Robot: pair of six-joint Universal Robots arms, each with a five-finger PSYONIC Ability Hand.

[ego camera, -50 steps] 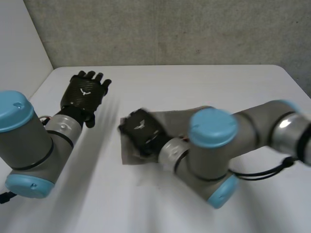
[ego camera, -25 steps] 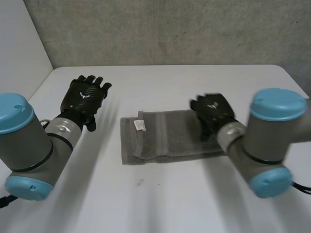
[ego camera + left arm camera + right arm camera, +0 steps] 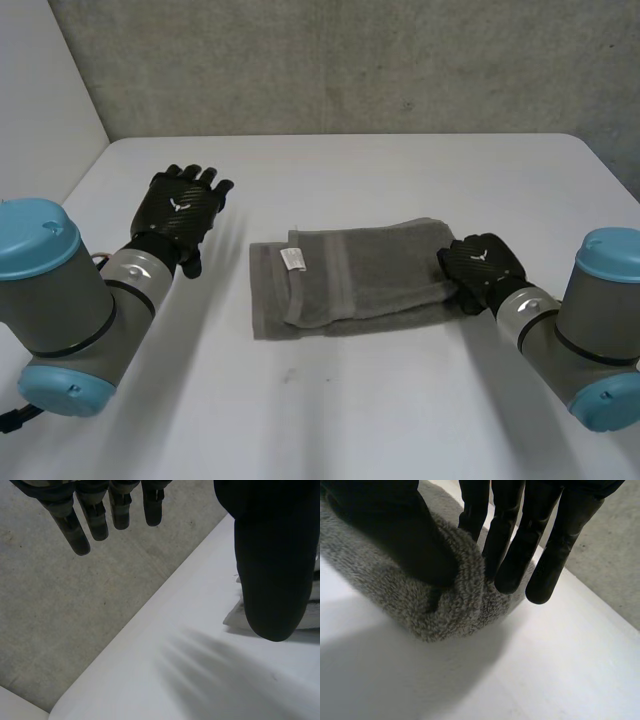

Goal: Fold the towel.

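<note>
From my station I see a plain white table (image 3: 350,420), matte and evenly lit, with one small dark speck (image 3: 288,377) near its front. A rough grey wall (image 3: 350,60) stands behind it and a white panel (image 3: 40,90) closes off the robot's left side. The grey towel (image 3: 350,280) lies folded lengthwise in the middle of the table, its white tag (image 3: 292,259) facing up near the left end. The right hand (image 3: 482,265) sits on the towel's right end. In its wrist view the thumb (image 3: 410,540) presses into the pile and the straight fingers (image 3: 510,555) reach past the fold, pinching the bulged cloth between them. The left hand (image 3: 180,208) hovers above bare table, well apart from the towel, fingers straight and slightly spread, thumb held wide, holding nothing.
</note>
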